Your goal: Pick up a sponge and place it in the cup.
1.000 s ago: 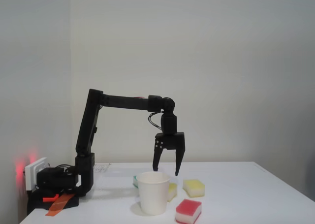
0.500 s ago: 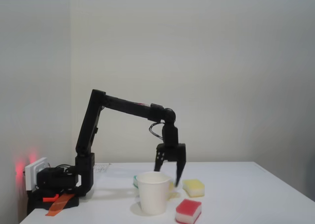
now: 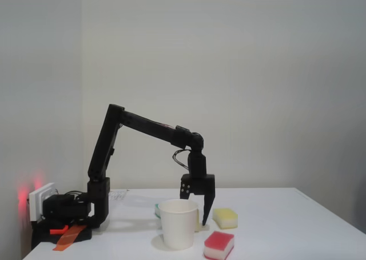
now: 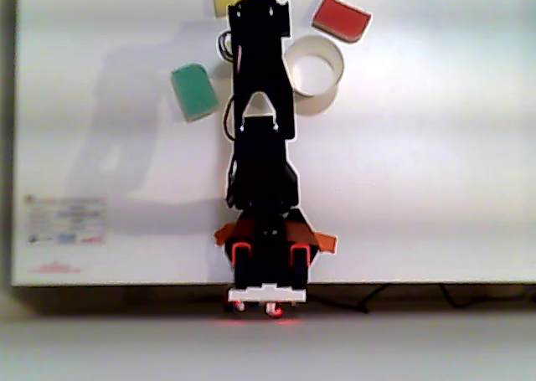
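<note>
Gripper (image 3: pixel 196 219) spread behind cup (image 3: pixel 178 223), beside sponge (image 3: pixel 225 218).

Black arm (image 3: pixel 143 125) and gripper (image 3: pixel 195 214), plain white paper cup (image 3: pixel 178 223) before it, pale yellow sponge (image 3: pixel 225 217) beside its fingertip, red-topped white sponge (image 3: pixel 219 244), green sponge (image 4: pixel 194 93), white table (image 3: pixel 286 226), orange tape (image 3: pixel 70 236) at base

Fixed view: the cup (image 3: pixel 178 223) stands directly in front of the lowered gripper (image 3: pixel 200 219), with the red-topped sponge (image 3: pixel 219 245) near its right. Open table (image 3: pixel 286 226) lies further right, beyond a yellow sponge (image 3: pixel 225 218).
</note>
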Action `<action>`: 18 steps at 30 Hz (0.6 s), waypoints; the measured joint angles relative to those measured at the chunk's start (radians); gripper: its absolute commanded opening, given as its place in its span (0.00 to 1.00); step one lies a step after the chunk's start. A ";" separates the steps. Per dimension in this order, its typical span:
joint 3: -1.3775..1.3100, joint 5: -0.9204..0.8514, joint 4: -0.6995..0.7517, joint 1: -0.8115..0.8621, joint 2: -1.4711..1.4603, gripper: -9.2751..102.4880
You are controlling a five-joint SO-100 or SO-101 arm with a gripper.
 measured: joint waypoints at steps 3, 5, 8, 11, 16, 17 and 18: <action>0.000 0.002 0.000 0.000 0.002 0.08; 0.000 -0.003 0.002 0.000 0.000 0.08; -0.002 -0.017 0.054 0.008 0.002 0.08; -0.026 -0.014 0.112 0.006 0.014 0.08; -0.202 0.028 0.354 -0.006 0.038 0.08; -0.262 0.035 0.419 -0.011 0.038 0.08; -0.327 0.041 0.480 -0.018 0.038 0.08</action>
